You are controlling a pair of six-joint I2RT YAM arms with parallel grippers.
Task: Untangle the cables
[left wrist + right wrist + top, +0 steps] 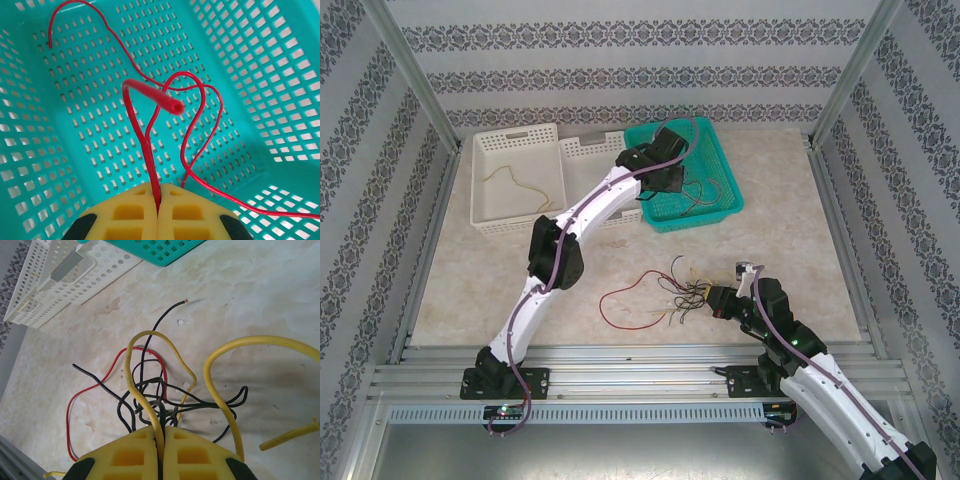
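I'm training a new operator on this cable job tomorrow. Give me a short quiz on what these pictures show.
1. True or false: the right pincer is open and holds nothing.
2. The wire pinched in the left pincer is: A red, B yellow, C black.
3. Fill in: the left pincer hangs over the ____ basket.
Key: 1 false, it is shut on a yellow wire of the tangle on the table; 2 A; 3 teal.
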